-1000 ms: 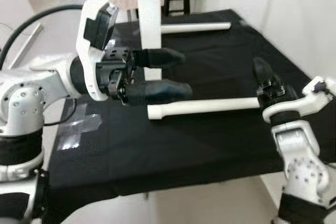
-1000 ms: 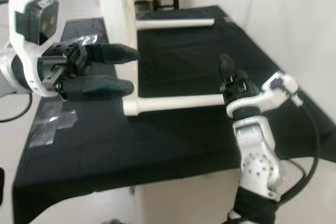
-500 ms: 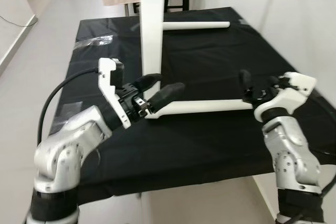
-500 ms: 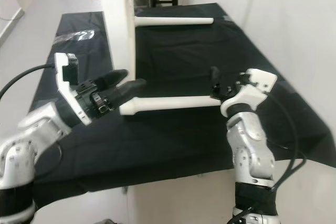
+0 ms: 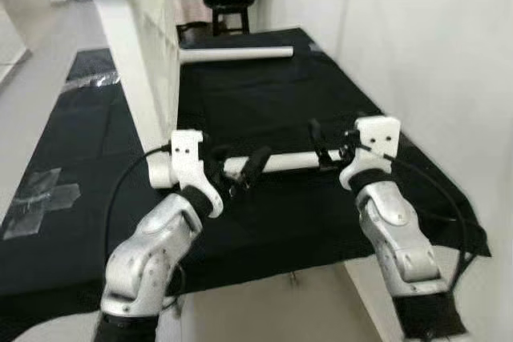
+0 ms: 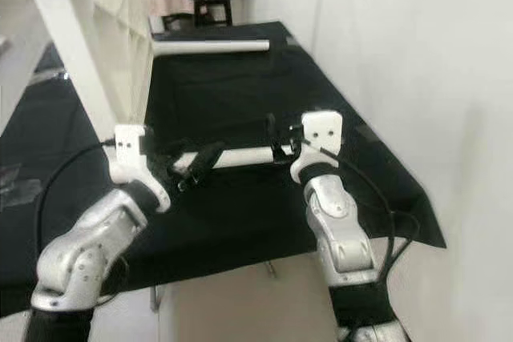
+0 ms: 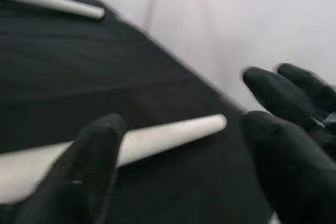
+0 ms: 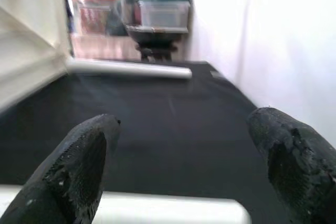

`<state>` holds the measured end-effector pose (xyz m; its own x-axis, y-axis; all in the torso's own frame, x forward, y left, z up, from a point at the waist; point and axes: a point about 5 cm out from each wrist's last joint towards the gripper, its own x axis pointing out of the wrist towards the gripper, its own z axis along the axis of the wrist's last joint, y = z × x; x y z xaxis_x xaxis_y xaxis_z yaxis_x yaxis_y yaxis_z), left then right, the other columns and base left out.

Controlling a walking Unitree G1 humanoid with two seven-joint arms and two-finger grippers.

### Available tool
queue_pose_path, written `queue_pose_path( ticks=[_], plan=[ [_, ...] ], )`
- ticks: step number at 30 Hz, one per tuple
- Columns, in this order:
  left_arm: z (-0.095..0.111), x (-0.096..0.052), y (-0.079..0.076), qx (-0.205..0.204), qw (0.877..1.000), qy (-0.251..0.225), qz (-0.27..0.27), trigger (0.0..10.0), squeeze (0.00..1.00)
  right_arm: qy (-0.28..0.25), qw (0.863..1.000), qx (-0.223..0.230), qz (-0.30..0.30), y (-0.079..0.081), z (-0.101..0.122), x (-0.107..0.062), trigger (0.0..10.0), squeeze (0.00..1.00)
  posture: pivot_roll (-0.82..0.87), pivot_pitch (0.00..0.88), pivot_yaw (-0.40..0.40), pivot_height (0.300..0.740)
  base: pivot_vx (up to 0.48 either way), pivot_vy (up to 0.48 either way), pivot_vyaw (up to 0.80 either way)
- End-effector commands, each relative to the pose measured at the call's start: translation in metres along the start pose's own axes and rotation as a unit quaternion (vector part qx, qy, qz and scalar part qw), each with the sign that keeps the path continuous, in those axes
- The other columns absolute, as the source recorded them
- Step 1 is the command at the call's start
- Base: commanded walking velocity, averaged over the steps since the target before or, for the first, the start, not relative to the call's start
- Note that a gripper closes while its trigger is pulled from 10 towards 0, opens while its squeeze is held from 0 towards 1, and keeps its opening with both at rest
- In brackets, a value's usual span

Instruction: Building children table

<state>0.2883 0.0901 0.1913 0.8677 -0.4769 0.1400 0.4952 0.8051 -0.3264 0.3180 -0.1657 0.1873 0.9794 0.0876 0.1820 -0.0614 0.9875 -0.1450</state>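
On black cloth (image 5: pixel 264 110) | left gripper (image 5: pixel 240 172), right gripper (image 5: pixel 325 146) (both spread) flank table leg (image 5: pixel 280 162)

Even, bright indoor light; white wall washed out, near overexposed. The matte black cloth-covered worktop (image 5: pixel 264 110) swallows shadow detail, with faint sheen at its far end. Head views are slightly soft. Left wrist view is motion-blurred; black fingers (image 7: pixel 92 166) are out of focus. Right wrist view: near fingers (image 8: pixel 84 166) fairly sharp, background shelves hazy and overlit.
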Motion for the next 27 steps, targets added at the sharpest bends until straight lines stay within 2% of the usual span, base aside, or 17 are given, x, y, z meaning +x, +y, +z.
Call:
queue_pose_path(
  ticks=[1, 4, 14, 23, 25, 27],
  plan=[
    [0.009, -0.001, 0.014, 0.04, 0.998, -0.02, 0.046, 0.0, 0.0, 0.002, 1.0, -0.009, 0.013, 0.01, -0.006, 0.0, 10.0, 0.0, -0.01, 0.071, 0.007, 0.74, 0.0, 0.0, 0.0],
    [0.014, -0.001, 0.026, 0.044, 0.995, -0.03, 0.08, 0.0, 0.0, 0.011, 1.0, 0.0, 0.015, 0.011, -0.01, 0.001, 10.0, 0.0, -0.01, 0.066, 0.01, 0.74, 0.0, 0.0, 0.0],
    [0.007, 0.001, 0.034, 0.038, 0.992, -0.021, 0.115, 0.0, 0.0, 0.009, 1.0, 0.004, 0.015, 0.012, -0.012, 0.003, 10.0, 0.0, 0.0, 0.054, 0.017, 0.74, 0.0, 0.0, 0.0],
    [0.01, 0.001, 0.043, 0.059, 0.986, -0.019, 0.154, 0.0, 0.0, -0.021, 0.999, -0.017, 0.016, 0.012, -0.005, 0.006, 10.0, 0.0, 0.0, 0.053, 0.024, 0.74, 0.0, 0.0, 0.0],
    [0.019, -0.003, 0.06, 0.077, 0.977, -0.02, 0.197, 0.0, 0.0, -0.044, 0.998, -0.04, 0.029, 0.013, 0.005, 0.007, 10.0, 0.0, 0.0, 0.048, 0.027, 0.74, 0.0, 0.0, 0.0],
    [0.02, -0.004, 0.062, 0.078, 0.976, -0.018, 0.203, 0.0, 0.0, -0.048, 0.997, -0.042, 0.031, 0.013, 0.007, 0.007, 10.0, 0.0, 0.0, 0.048, 0.027, 0.74, 0.0, 0.0, 0.0]
  ],
)
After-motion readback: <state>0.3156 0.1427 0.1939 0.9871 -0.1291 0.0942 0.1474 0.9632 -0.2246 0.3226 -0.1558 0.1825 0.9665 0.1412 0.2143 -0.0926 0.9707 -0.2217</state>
